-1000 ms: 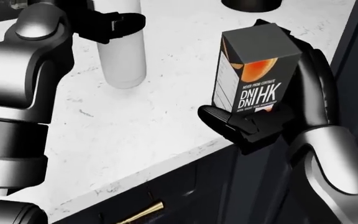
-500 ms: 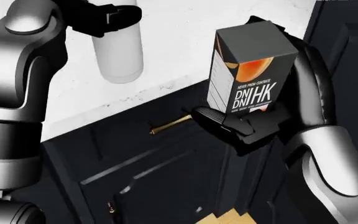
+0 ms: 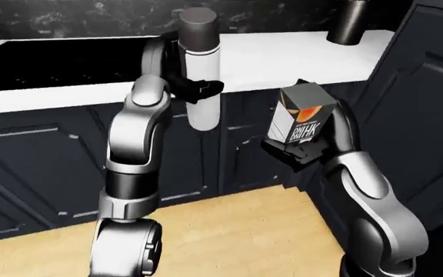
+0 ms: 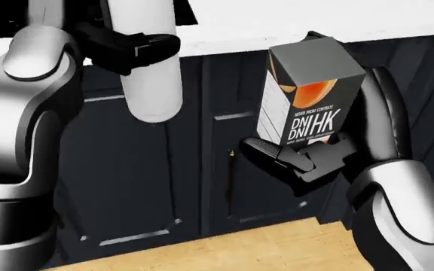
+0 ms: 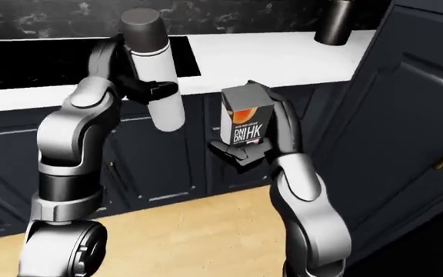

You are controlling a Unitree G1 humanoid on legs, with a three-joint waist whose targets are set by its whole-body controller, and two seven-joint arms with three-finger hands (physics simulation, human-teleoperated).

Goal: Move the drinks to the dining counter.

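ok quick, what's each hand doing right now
Left hand: closed around the white bottle, held off the counter.
Right hand: closed around the drink carton, held upright.

White counter (image 5: 283, 55): black cooktop (image 5: 68, 60) set in at left, dark cylinder (image 5: 335, 22) standing at right.

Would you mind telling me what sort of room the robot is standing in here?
Most likely a kitchen: a white stone countertop tops dark navy panelled cabinet doors, with a black cooktop set into it and a light wooden floor below.

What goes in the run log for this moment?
left robot hand: shut on bottle | right robot hand: shut on carton | both lifted off counter
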